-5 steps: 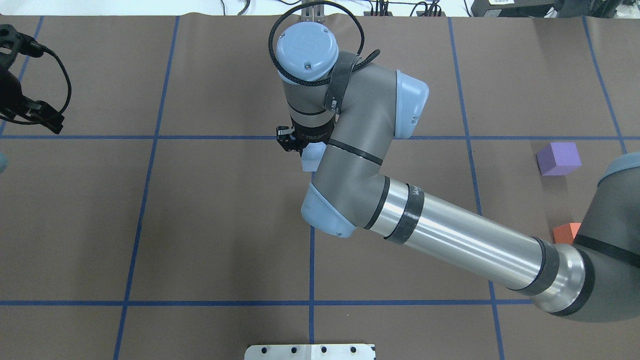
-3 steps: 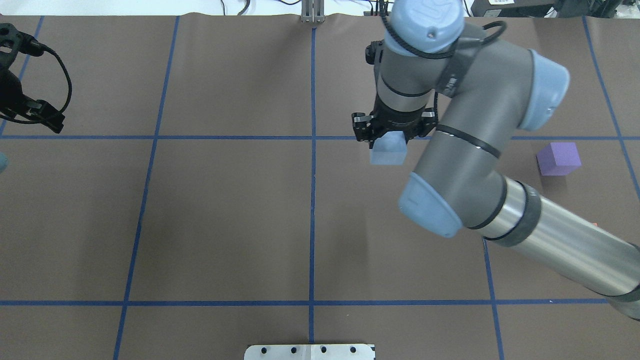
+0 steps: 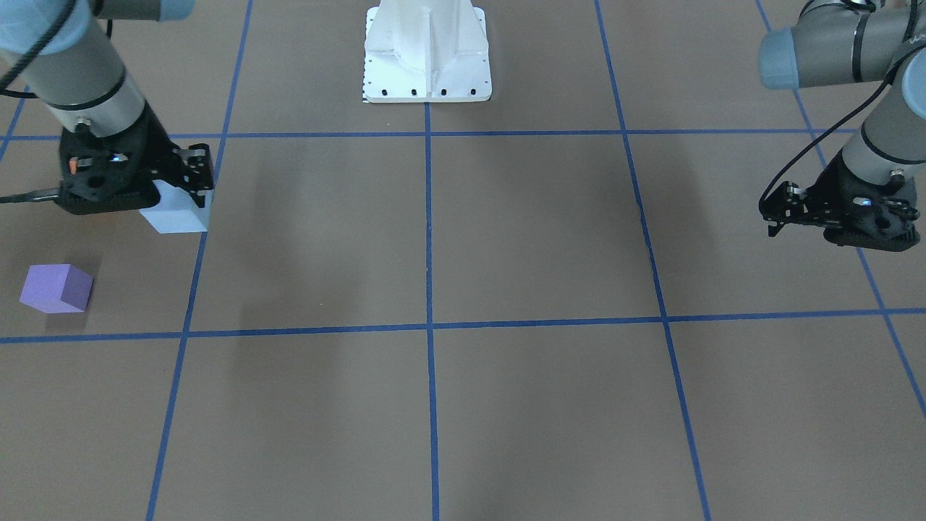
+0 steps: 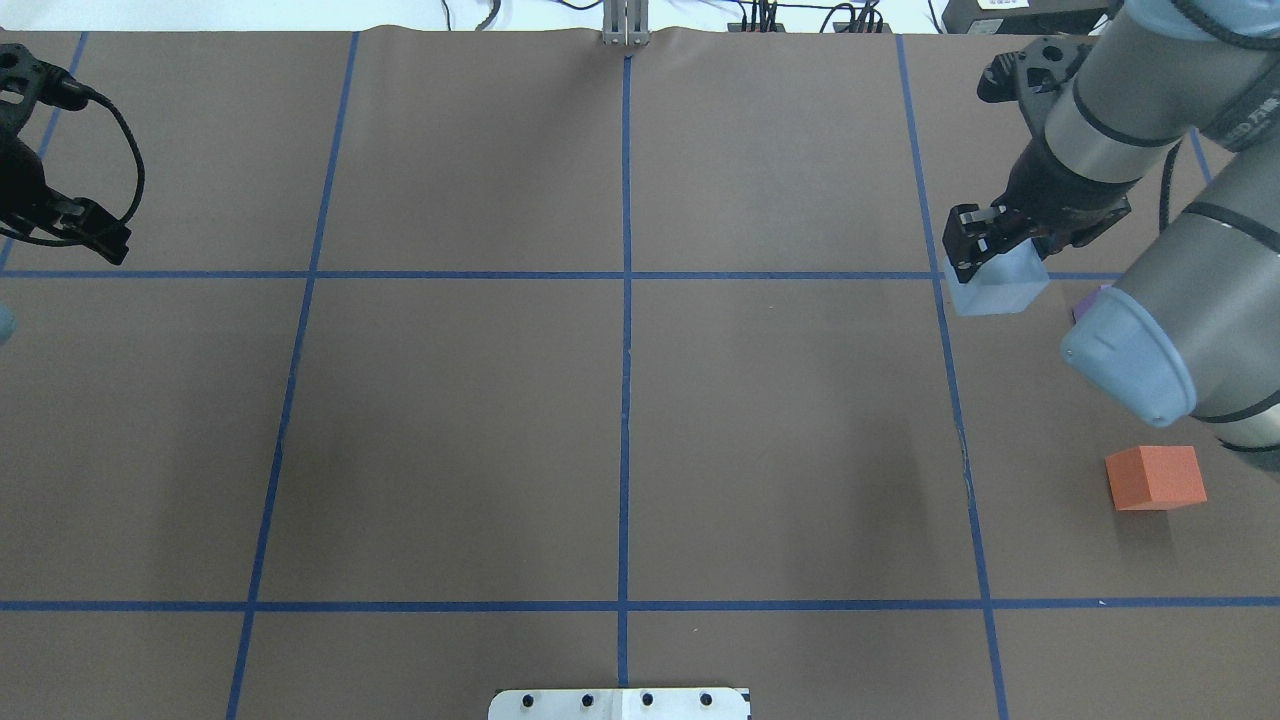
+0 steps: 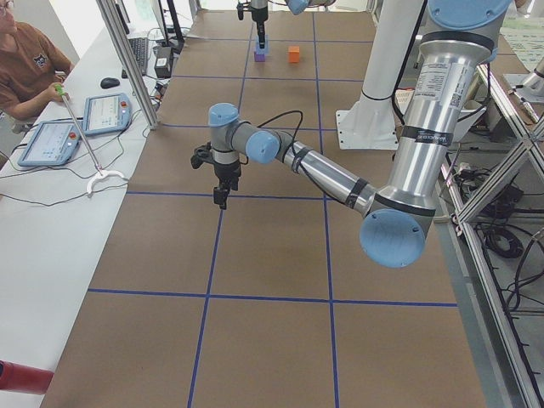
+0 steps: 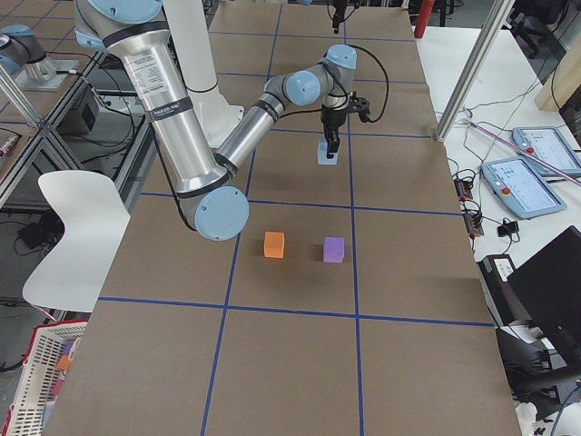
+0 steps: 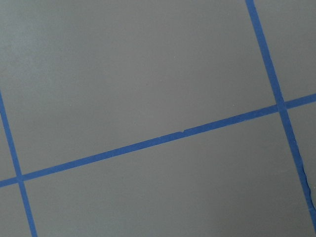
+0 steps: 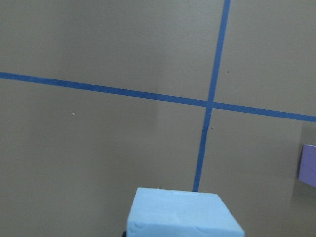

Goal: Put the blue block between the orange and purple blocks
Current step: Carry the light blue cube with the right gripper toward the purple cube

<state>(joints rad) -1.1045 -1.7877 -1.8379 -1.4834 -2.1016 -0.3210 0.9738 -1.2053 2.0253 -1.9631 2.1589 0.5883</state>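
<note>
We are gripping the blue block point(image 4: 998, 290) in our right hand point(image 4: 995, 258), the fingers closed on its upper part and pointing straight down. The block is hanging at the right side of the bench point(image 4: 450, 430), just by a crossing of the blue tape lines point(image 4: 626, 400). In the right wrist view it is filling the bottom edge, with that crossing lying beyond it. Its underside is well clear of the bench.

The purple block point(image 3: 56, 288) is sitting on the bench near the blue one, further toward our right end, and the two are not touching. In the overhead view our right arm is covering all but a sliver of it. The orange block point(image 4: 1155, 477) is resting closer to our base, well apart from the blue block. In the right side view, orange and purple are lying side by side with an open gap between them. The blue block is hanging outside that gap, toward the middle of the bench.

Our left hand point(image 3: 778, 210) is hovering above the bench at the far left side, well away from all three blocks. We cannot tell whether it is open or closed. Its wrist camera is showing only brown bench and tape lines. An operator point(image 5: 24, 64) is sitting at a desk beside the bench.
</note>
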